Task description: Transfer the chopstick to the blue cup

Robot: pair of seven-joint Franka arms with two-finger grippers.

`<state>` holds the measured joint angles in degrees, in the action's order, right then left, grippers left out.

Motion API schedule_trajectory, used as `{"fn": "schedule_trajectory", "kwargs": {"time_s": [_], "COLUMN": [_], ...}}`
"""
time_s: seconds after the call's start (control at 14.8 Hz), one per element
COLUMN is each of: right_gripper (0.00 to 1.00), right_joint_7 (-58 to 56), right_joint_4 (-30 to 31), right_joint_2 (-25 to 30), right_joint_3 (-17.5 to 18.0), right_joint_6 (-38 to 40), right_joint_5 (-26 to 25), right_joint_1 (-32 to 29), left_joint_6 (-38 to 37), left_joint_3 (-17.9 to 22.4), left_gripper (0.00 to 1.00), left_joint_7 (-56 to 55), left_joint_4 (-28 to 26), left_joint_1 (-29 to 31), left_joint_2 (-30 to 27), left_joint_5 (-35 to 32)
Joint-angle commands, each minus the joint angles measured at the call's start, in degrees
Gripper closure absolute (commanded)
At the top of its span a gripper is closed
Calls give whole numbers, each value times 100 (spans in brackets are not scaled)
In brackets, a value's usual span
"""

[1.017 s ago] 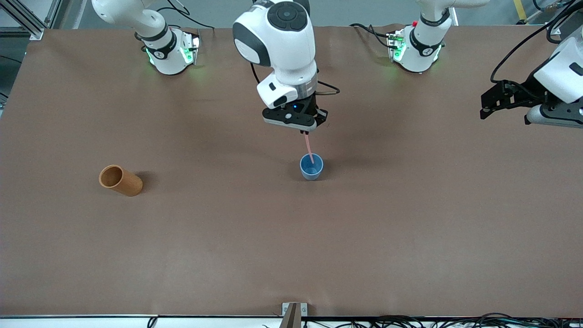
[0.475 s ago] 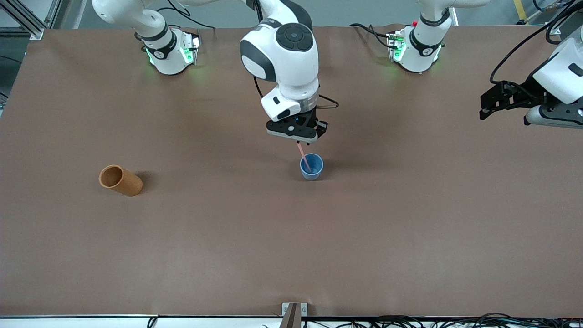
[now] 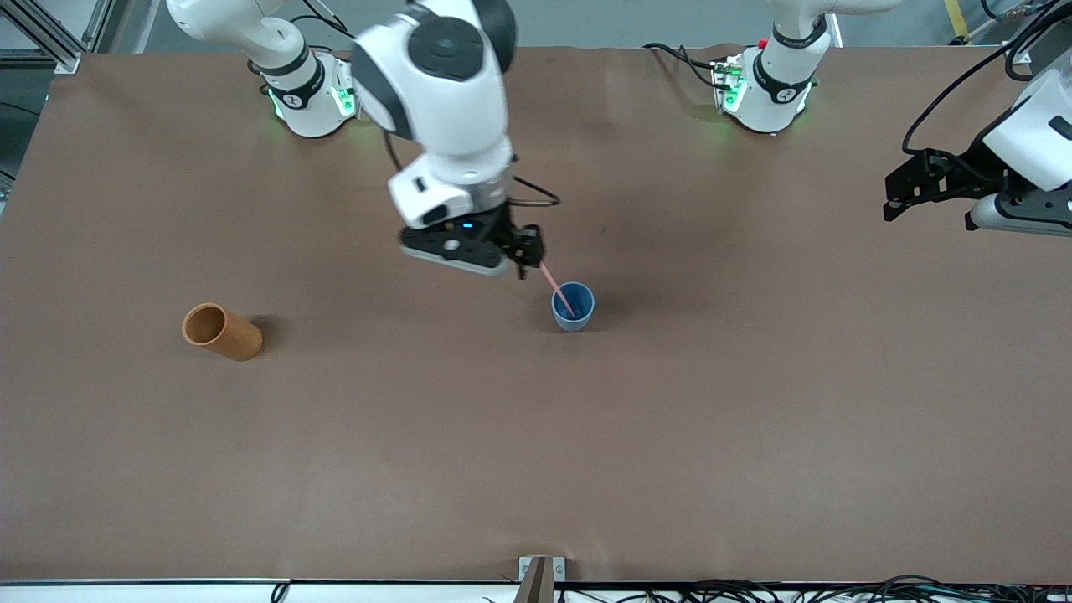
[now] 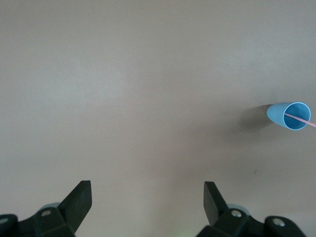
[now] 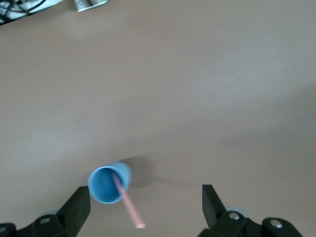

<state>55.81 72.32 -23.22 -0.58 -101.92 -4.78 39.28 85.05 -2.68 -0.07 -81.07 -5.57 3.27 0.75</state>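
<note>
Thin pale pink chopstick (image 3: 559,290): in small light-blue tapered cup (image 3: 573,306), leaning toward right gripper (image 3: 502,260) | right gripper released, beside cup | left gripper (image 3: 900,197) released, waiting well apart.

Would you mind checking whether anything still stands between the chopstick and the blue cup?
Nothing visible does. The chopstick already leans inside the blue cup, its upper end over the rim. The right pincer is open beside it, holding nothing; the left pincer waits open at its own end of the table.
</note>
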Motion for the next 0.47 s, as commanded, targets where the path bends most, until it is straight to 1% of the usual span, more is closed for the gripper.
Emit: {"fn": "schedule_trajectory", "kwargs": {"time_s": [0.0, 0.07, 0.2, 0.41], "right_gripper": [0, 0, 0, 0], "right_joint_7": [-911, -1280, -1914, -2609], "right_joint_4": [291, 500, 1403, 2389], "right_joint_2": [615, 852, 1572, 2346], "right_joint_3": [111, 111, 111, 102], "right_joint_6": [601, 725, 718, 665], "right_joint_5": [-15, -6, 21, 29], "right_joint_1": [-648, -885, -1377, -2019], "left_joint_6": [3, 3, 3, -6], "left_joint_3": [-13, -13, -13, -22], "left_gripper": [0, 0, 0, 0], "left_joint_7": [-54, -54, -54, -54], "left_joint_4": [92, 92, 92, 92], "left_joint_1": [30, 29, 38, 30], "left_joint_2": [24, 24, 24, 24], "left_joint_5": [21, 21, 21, 30]}}
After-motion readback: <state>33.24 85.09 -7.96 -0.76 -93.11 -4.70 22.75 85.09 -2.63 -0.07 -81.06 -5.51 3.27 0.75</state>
